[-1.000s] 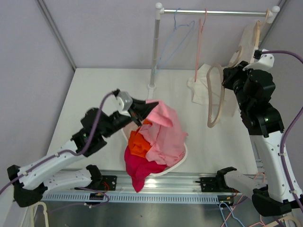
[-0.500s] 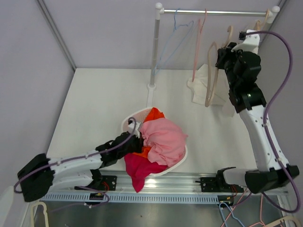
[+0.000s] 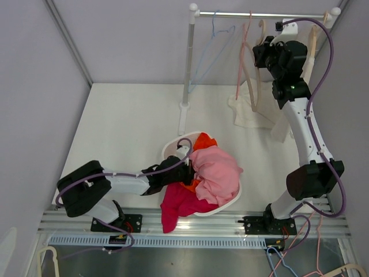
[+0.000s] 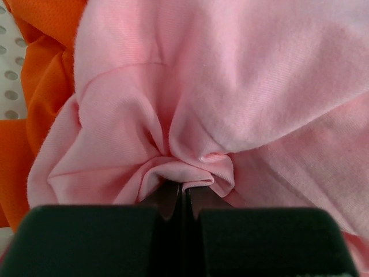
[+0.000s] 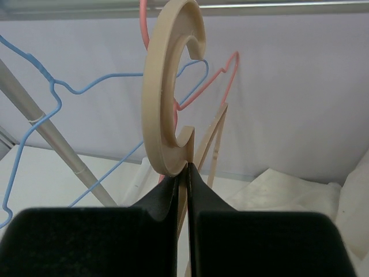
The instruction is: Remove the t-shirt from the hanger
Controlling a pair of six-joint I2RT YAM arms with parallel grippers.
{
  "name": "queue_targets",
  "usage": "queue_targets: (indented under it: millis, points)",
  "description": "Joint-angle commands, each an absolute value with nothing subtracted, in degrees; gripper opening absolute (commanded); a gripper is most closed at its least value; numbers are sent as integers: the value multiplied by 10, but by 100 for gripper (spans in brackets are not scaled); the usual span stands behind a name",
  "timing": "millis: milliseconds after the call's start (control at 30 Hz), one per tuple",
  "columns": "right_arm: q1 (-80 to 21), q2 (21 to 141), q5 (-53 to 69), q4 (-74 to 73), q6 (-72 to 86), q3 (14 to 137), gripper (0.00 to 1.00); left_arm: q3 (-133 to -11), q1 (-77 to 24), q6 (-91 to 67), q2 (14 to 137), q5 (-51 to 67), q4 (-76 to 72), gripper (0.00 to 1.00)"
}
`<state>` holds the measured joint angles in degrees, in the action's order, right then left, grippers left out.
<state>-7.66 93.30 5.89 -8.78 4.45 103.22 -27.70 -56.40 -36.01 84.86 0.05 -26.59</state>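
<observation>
- While the pink t-shirt lies heaped in the white basket on the worktop, the top view shows it well apart from the bare beige hanger. Left fingers at the shirt's edge; right fingers up by the rail.
- Left wrist view: fingers pressed together, pinching a gathered pleat of t-shirt; orange garment alongside.
- Right wrist view: fingers pinching the hanger at its hook base; whether the hook bears on the rail cannot be told.
- Step, judged: removal done, stowing under way. Next: seat the hook, part both pairs.
</observation>
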Motion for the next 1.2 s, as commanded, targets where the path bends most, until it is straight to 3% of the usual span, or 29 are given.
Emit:
queue_targets:
  millis: [0, 233, 300, 400, 467, 500, 567, 600, 633, 1067, 1167]
  points:
    - [-76, 903, 66, -26, 39, 1050, 0, -260, -586, -365, 816, -5, -157, 1]
    - [-76, 919, 50, -19, 25, 1067, 0, -313, -625, -330, 665, -97, 16, 1]
    - [-75, 942, 54, -50, 25, 1123, 0, -334, -629, -321, 636, -105, 61, 6]
    - [-74, 986, 59, -75, 26, 1185, 0, -354, -629, -304, 598, -113, 95, 27]
    - [-72, 1019, 61, -94, 32, 1234, 0, -358, -629, -289, 592, -125, 103, 29]
    - [-73, 1030, 62, -103, 33, 1251, 0, -367, -628, -286, 595, -134, 111, 36]
    - [-71, 1062, 69, -124, 40, 1285, 0, -381, -629, -281, 602, -149, 133, 65]
    - [-70, 1071, 69, -129, 41, 1309, 0, -388, -628, -280, 603, -150, 137, 89]
    - [-70, 1084, 71, -139, 43, 1318, 0, -393, -628, -279, 600, -152, 141, 99]
    - [-57, 1123, 83, -172, 91, 1367, 0, -412, -628, -222, 357, -170, 168, 99]
    - [-56, 1120, 62, -192, 98, 1362, 14, -431, -629, -211, 325, -183, 195, 100]
